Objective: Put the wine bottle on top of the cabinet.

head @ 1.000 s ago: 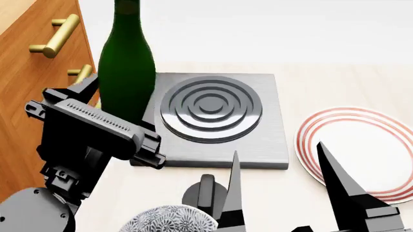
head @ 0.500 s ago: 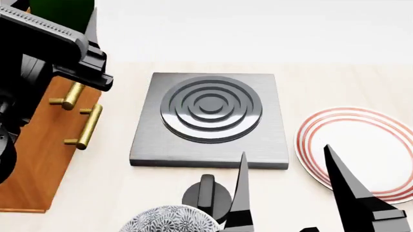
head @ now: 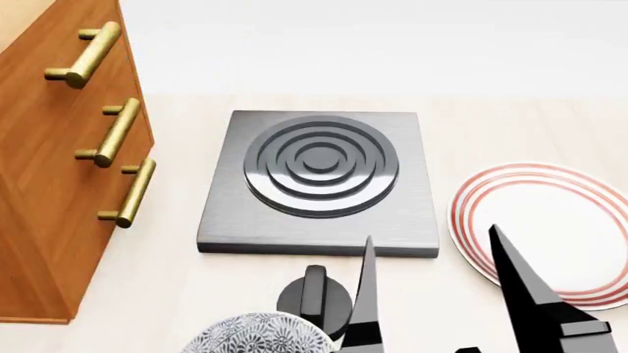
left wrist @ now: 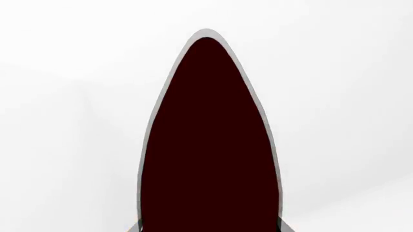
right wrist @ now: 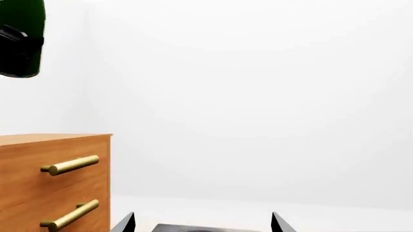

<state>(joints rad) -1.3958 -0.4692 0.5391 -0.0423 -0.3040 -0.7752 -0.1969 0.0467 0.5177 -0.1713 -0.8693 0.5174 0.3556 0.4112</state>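
Note:
The wine bottle (right wrist: 23, 11) shows in the right wrist view as dark green glass at the upper edge, held well above the cabinet's top (right wrist: 51, 140). My left gripper (right wrist: 18, 53) is shut on it. In the left wrist view the bottle (left wrist: 206, 145) fills the middle of the frame as a dark, grey-rimmed shape; neck, cork and label are hidden. The orange-brown cabinet (head: 59, 184) with brass bar handles stands at the left in the head view. The left arm and bottle are out of the head view. My right gripper (head: 431, 234) is open and empty, low over the table's front; it also shows in its wrist view (right wrist: 201, 223).
A grey square hob (head: 319, 176) with ringed burner lies mid-table beside the cabinet. A white plate with red rings (head: 549, 220) lies at the right. A patterned bowl (head: 257, 334) and a black knob (head: 314, 294) are at the front edge.
My left arm has lifted the wine bottle up and out of the head view, uncovering the cabinet front. The right gripper has barely moved.

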